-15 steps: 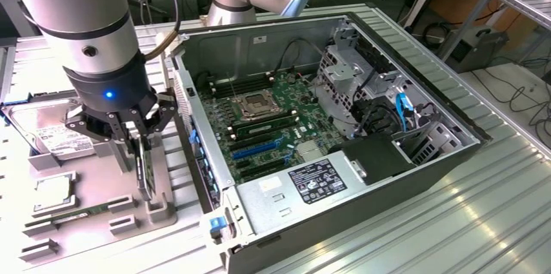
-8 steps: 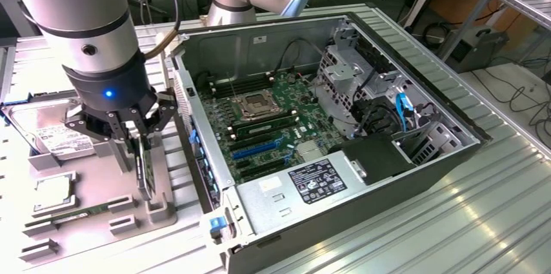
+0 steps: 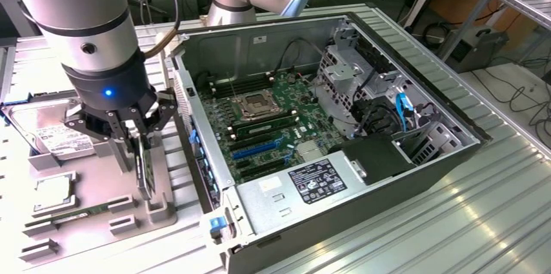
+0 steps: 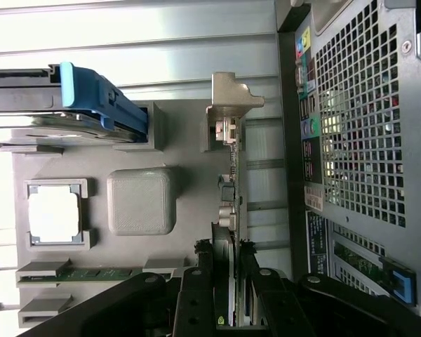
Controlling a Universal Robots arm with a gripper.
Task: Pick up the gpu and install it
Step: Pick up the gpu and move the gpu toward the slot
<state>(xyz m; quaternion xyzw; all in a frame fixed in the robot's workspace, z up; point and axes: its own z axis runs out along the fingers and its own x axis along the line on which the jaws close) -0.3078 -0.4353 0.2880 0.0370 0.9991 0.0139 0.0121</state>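
The gpu (image 3: 146, 174) (image 4: 228, 203) hangs on edge above a slot of the grey tray (image 3: 95, 177), just beside the open case (image 3: 413, 177). The gripper (image 3: 138, 133) (image 4: 226, 247) clamps its two faces from above. A hard drive (image 3: 51, 135), processor (image 3: 53, 191) and memory stick (image 3: 82, 213) share the tray.

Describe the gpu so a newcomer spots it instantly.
Start at the grey parts tray beside the open computer case, on the exterior view's left. The gpu is the thin dark card hanging on edge under the gripper, unlike the green memory stick and the white-labelled hard drive.
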